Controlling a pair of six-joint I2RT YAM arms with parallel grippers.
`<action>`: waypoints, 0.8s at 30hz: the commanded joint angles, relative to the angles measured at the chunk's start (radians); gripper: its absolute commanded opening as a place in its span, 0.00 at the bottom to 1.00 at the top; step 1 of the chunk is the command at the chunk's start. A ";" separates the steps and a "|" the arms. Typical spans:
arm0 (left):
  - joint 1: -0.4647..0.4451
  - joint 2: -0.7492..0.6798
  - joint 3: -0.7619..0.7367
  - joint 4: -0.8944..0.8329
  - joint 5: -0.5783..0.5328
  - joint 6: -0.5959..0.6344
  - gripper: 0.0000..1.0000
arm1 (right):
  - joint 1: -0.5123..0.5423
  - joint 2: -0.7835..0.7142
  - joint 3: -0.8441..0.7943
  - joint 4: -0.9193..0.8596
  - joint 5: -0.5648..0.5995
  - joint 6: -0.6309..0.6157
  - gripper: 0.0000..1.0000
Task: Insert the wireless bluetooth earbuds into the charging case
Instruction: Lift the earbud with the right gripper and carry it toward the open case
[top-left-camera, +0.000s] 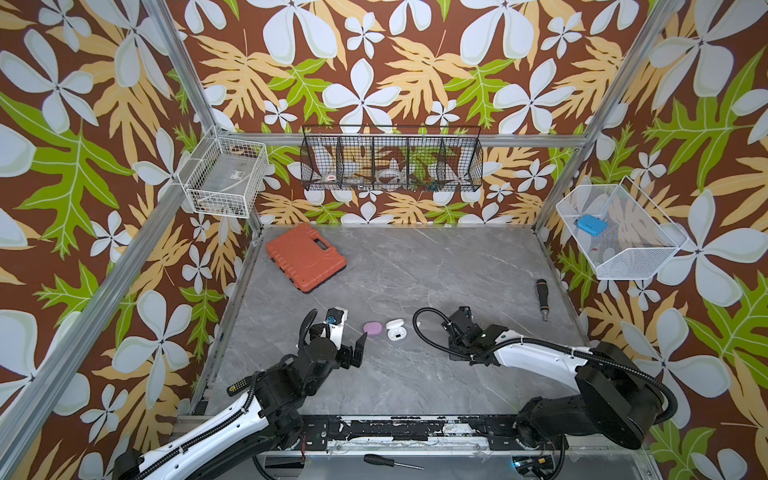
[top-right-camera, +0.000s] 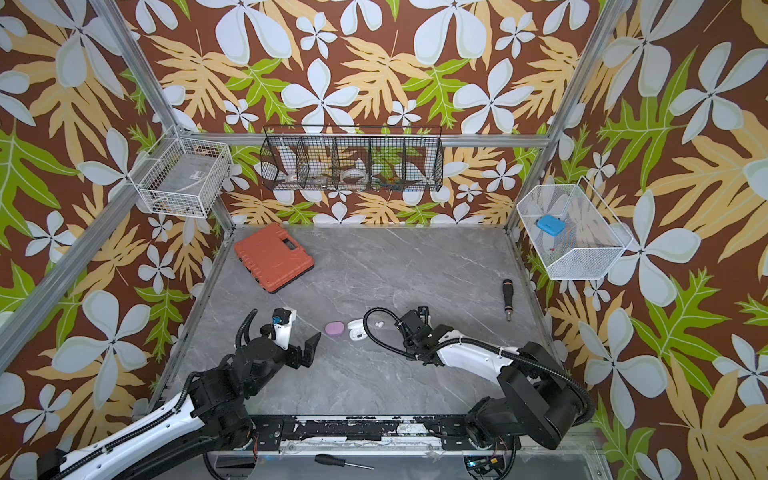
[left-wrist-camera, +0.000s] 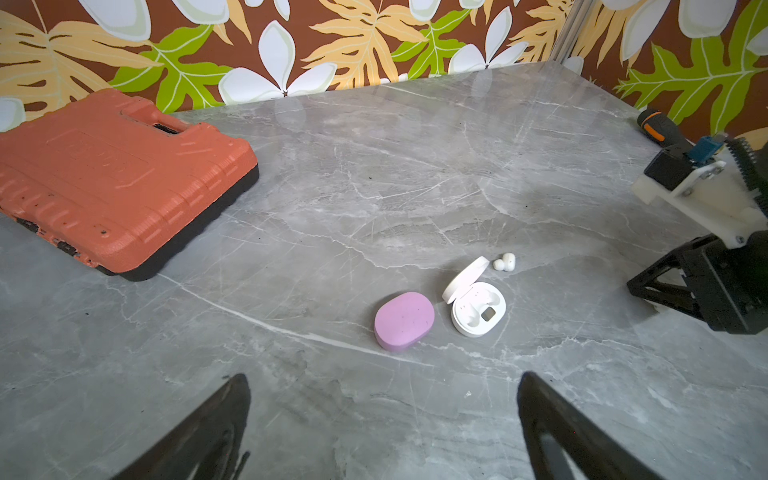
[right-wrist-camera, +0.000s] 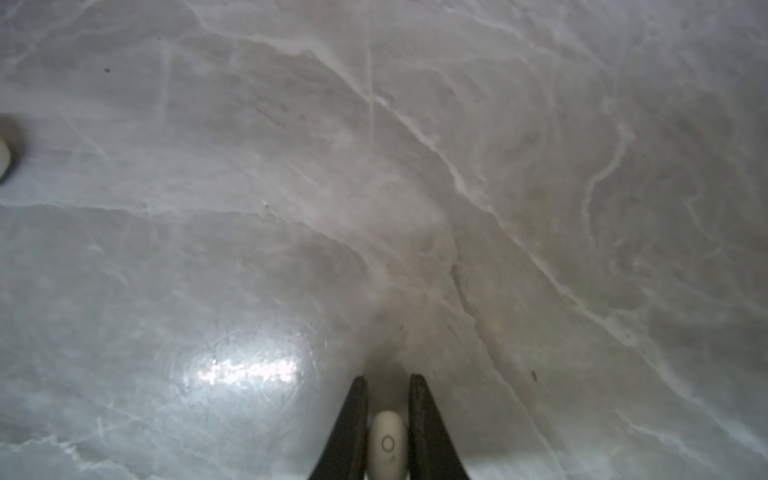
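**One white bud pinched, one lying loose by the open case**

The right fingers are drawn in tight on a white earbud. It sits squeezed between their inner faces, a little back from the tips, low over the grey marbled tabletop. I cannot tell whether the bud touches the surface.

The left fingers are spread wide with nothing between them. Ahead of them, the white charging case rests on the tabletop with its lid tipped up. Just beside it, nearly touching, lies a closed lilac case. A second white earbud lies loose on the tabletop just behind the raised lid, on the side away from the left fingers. Further off past the left fingers lies a shut orange tool case.
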 joint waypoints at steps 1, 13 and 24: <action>0.003 -0.002 0.005 0.023 -0.005 0.005 1.00 | 0.001 -0.004 -0.006 -0.067 -0.081 -0.005 0.17; 0.003 -0.006 0.005 0.023 -0.004 0.005 1.00 | 0.002 -0.011 0.003 -0.046 -0.115 -0.016 0.17; 0.004 -0.008 0.003 0.022 -0.002 0.006 1.00 | 0.005 0.004 0.049 -0.006 -0.147 -0.021 0.17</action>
